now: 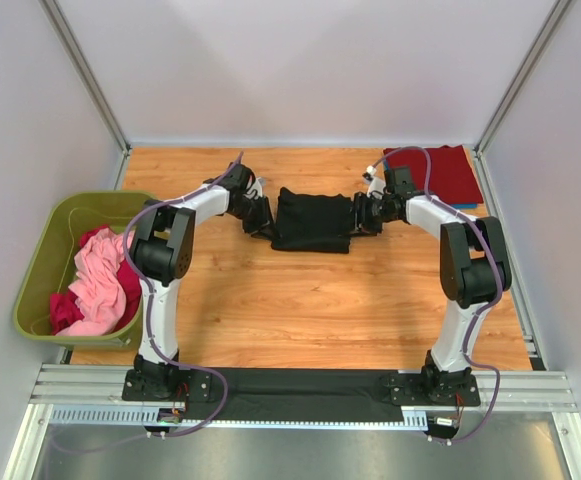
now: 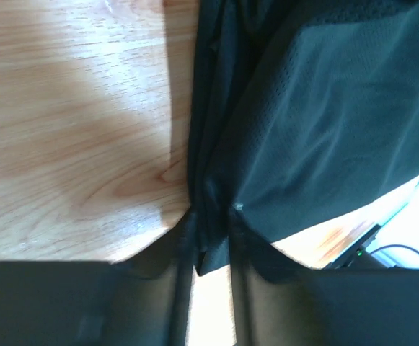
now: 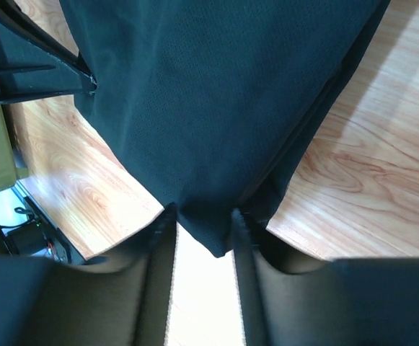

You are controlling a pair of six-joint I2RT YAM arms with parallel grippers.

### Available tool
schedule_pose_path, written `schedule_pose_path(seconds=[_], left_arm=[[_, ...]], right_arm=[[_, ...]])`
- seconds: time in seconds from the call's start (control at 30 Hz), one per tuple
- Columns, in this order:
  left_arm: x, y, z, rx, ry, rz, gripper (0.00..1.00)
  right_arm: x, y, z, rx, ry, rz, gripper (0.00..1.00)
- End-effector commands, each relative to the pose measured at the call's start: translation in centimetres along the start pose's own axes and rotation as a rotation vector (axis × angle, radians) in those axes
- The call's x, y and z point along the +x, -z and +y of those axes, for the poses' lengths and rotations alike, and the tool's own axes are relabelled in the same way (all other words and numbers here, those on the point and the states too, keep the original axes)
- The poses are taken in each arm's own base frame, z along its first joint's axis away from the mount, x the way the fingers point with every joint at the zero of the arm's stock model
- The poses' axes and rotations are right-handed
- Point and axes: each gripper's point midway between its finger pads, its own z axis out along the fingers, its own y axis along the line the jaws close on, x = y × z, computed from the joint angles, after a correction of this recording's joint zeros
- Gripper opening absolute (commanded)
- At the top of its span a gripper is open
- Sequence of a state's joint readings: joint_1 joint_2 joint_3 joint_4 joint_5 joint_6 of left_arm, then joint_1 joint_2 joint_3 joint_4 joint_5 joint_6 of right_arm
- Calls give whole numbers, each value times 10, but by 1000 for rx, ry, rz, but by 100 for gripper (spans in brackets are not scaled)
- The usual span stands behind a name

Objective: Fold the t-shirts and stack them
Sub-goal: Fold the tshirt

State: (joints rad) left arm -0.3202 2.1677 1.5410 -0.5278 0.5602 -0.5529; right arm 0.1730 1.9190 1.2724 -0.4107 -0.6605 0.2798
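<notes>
A black t-shirt (image 1: 312, 220) lies folded into a rectangle on the wooden table (image 1: 300, 310), at mid-back. My left gripper (image 1: 260, 222) is at the shirt's left edge and is closing on a bunched corner of it. In the left wrist view (image 2: 210, 220) the black cloth (image 2: 324, 108) runs in between the fingers. My right gripper (image 1: 362, 215) is at the shirt's right edge and is closing on a corner of it. In the right wrist view (image 3: 202, 213) the black cloth (image 3: 216, 94) comes to a point between the fingers. A folded dark red t-shirt (image 1: 436, 175) lies at the back right on a blue one (image 1: 467, 208).
An olive-green bin (image 1: 45, 250) stands off the table's left edge. It holds a pink shirt (image 1: 98, 280) and a magenta one (image 1: 65, 310). Grey walls close in the back and both sides. A black mat (image 1: 300, 385) lies between the arm bases.
</notes>
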Motion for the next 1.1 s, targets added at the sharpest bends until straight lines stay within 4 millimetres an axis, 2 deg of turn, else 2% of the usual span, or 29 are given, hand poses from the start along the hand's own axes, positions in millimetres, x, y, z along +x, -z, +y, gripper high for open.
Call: schedule_pose_path(seconds=[0.0, 0.03, 0.1, 0.13, 0.17, 0.27, 0.3, 0.4, 0.47, 0.5, 0.53, 0.57, 0.6, 0.63, 0.67, 0.7, 0.73, 0.77, 0.8, 0.83, 0.87, 0.9, 0.97, 1.0, 1.07], left_arm=[[-2, 0, -6, 18, -35, -2, 25], [-2, 1, -6, 19, -35, 0, 16], [3, 1, -7, 25, -24, 19, 7], [6, 3, -6, 24, -18, 28, 0], [9, 4, -7, 25, -14, 31, 0], [24, 10, -5, 27, 6, 54, 0], [30, 12, -6, 35, 14, 64, 0], [63, 21, -7, 66, 49, 133, 0], [99, 28, -4, 52, 62, 191, 0], [121, 34, -2, 44, 77, 212, 0], [129, 37, 0, 45, 96, 217, 0], [140, 38, -2, 52, 95, 225, 2], [149, 41, -4, 60, 96, 234, 5], [164, 48, -4, 63, 96, 251, 9], [174, 51, -5, 49, 84, 272, 12], [189, 59, -1, 15, 97, 315, 15], [196, 66, 4, -28, 82, 310, 21], [201, 72, 10, -61, 75, 318, 25], [209, 80, 19, -126, 86, 335, 29], [208, 88, 18, -142, 67, 316, 36], [208, 94, 20, -169, 58, 309, 39], [212, 104, 25, -218, 61, 312, 41], [201, 116, 18, -234, 29, 278, 42], [198, 122, 19, -256, 0, 260, 44], [175, 128, 8, -253, -71, 192, 46]], right_arm=[[0, -3, 2, 7, 36, -6, 33], [1, -3, 1, 14, 31, -7, 24], [5, -2, 2, 24, 16, -4, 14], [7, -1, 2, 23, 12, -2, 5], [9, -1, 2, 31, 1, -2, 1], [24, 4, 2, 54, -25, 17, 0], [34, 7, 1, 59, -36, 32, 0], [53, 11, 8, 54, -64, 49, 0], [75, 16, 20, 55, -64, 70, 0], [94, 19, 28, 62, -51, 88, 0], [105, 18, 22, 73, -79, 110, 0], [115, 22, 37, 59, -48, 109, 0], [127, 23, 39, 66, -63, 121, 1], [137, 24, 42, 67, -71, 124, 2], [160, 26, 41, 74, -73, 148, 3], [166, 27, 44, 71, -76, 147, 3], [174, 28, 47, 76, -104, 152, 6], [192, 28, 46, 91, -98, 177, 8], [193, 33, 54, 79, -87, 161, 9], [196, 36, 57, 82, -95, 158, 13], [197, 39, 60, 85, -88, 150, 16], [194, 47, 66, 85, -86, 139, 26], [187, 56, 71, 98, -47, 123, 33], [178, 65, 80, 96, -22, 117, 41], [171, 72, 93, 36, 62, 134, 47]])
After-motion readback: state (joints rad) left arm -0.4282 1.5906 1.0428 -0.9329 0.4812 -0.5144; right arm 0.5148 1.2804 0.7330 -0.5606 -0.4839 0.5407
